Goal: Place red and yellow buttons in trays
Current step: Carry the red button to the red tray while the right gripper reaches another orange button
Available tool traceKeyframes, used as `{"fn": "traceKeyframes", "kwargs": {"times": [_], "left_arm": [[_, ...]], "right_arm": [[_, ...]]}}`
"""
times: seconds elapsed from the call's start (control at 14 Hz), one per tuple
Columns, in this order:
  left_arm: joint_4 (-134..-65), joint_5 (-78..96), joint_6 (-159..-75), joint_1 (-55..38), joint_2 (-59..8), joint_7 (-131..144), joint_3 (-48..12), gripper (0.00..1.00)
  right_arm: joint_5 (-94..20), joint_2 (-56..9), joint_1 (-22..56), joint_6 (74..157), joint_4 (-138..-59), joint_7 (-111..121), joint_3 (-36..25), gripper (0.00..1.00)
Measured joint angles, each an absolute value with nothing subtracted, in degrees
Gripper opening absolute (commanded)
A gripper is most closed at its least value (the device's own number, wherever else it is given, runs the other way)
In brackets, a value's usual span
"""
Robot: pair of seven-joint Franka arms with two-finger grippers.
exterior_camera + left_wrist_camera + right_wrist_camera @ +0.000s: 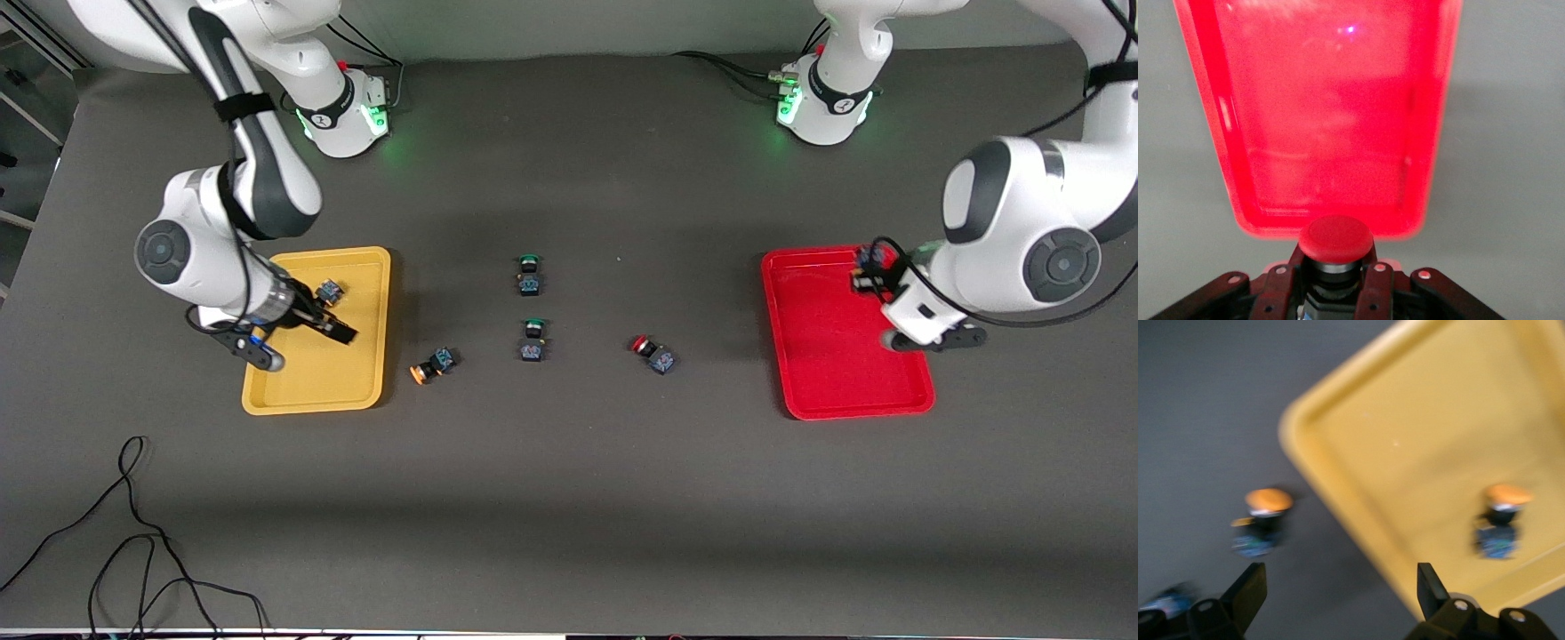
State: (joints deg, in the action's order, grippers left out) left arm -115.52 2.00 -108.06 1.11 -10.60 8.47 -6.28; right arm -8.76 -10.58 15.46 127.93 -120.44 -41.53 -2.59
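Observation:
My left gripper [864,277] is shut on a red button [871,260] and holds it over the rim of the red tray [836,356], at the corner toward the left arm's base. In the left wrist view its red cap [1337,239] sits between the fingers, above the red tray [1325,120]. My right gripper [307,347] is open and empty over the yellow tray [311,391]. One yellow button [330,291] lies in that tray. Another yellow button [433,364] lies on the table beside it. A second red button [653,353] lies on the table mid-way between the trays.
Two green-capped switches [530,276] [533,340] lie at the table's middle. A black cable [133,551] loops near the front edge at the right arm's end. The right wrist view shows the yellow tray [1418,440], the button in it [1501,520] and the one on the table [1265,517].

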Motion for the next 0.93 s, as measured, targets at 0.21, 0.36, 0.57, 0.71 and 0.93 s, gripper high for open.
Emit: {"fn": "traceKeyframes", "kwargs": {"times": [0.21,0.36,0.57,0.71,0.93], "left_arm": [[-124.9,0.9,-127.6,0.8,-16.1,8.4,-7.2,0.01],[-128.5,0.8,-135.8,0.2,-19.6,8.4,-7.6,0.14],[-129.0,0.1,-138.9,0.0,-22.0,8.4,-7.6,1.00],[-128.4,-1.0,-138.5,0.1,-21.8,8.4,-7.6,1.00],[-122.9,-1.3,-127.0,0.1,-17.8,8.4,-7.7,1.00]], "right_arm": [[-8.8,-19.8,16.1,128.3,-111.2,-53.5,4.0,1.00],[-8.8,-26.7,16.4,130.7,-107.4,-57.4,5.9,1.00],[-8.8,-33.2,16.3,135.5,-106.9,-58.0,5.8,1.00],[-8.8,-34.9,16.2,139.1,-108.2,-58.1,5.8,1.00],[-8.8,-34.9,16.1,140.6,-109.7,-58.1,5.8,0.70]]}}
